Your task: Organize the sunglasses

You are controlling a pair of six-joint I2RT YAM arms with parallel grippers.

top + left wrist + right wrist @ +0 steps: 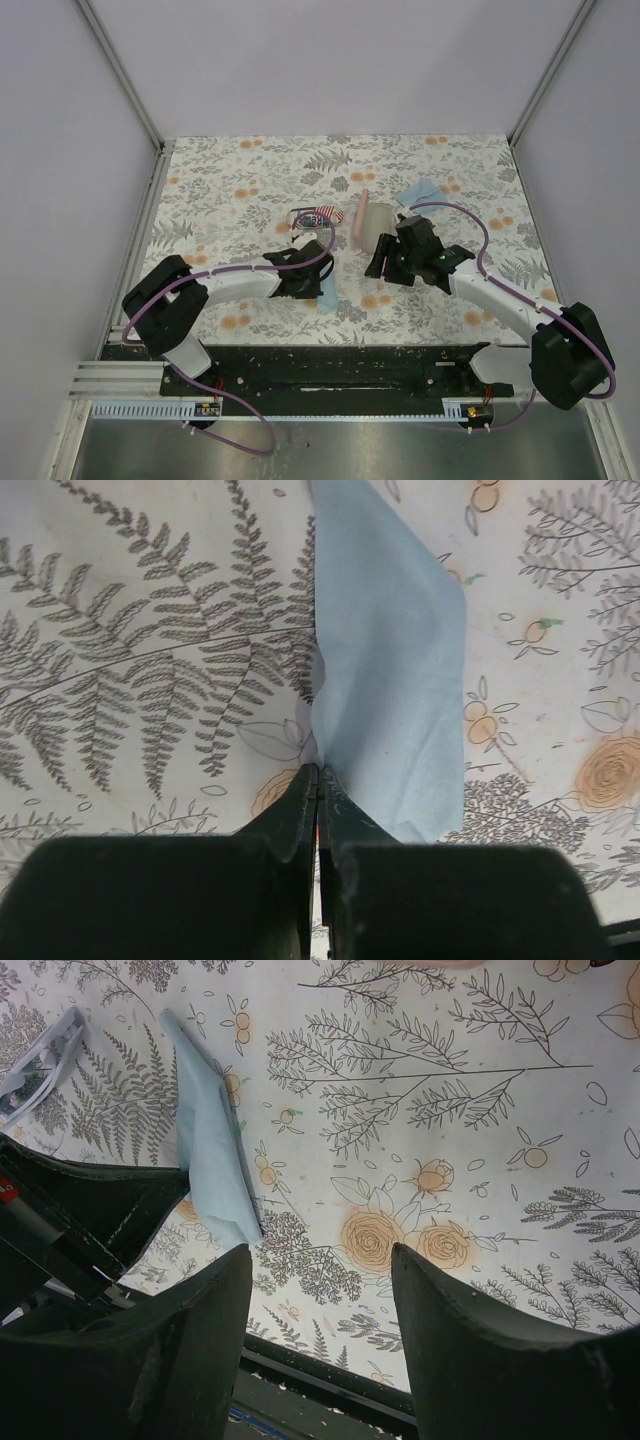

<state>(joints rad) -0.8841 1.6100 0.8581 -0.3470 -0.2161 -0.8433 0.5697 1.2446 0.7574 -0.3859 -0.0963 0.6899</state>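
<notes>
A pale, silvery-framed pair of sunglasses [40, 1055] lies on the floral table at the top left of the right wrist view, partly cut off by the frame edge. My left gripper [318, 770] is shut on the edge of a light blue cloth [390, 660], which trails away from the jaws across the table. From above, this cloth [326, 293] sits at the tip of the left gripper [312, 282]. My right gripper [320, 1252] hangs open over bare table just right of the cloth [210, 1150], with nothing between its fingers.
A flag-printed case [318, 214] lies beyond the left gripper. A pink oblong case [362, 215] and a pale translucent item [377, 222] sit mid-table. A second blue cloth [420, 192] lies behind the right gripper [385, 262]. The black base rail [320, 1385] runs along the near edge.
</notes>
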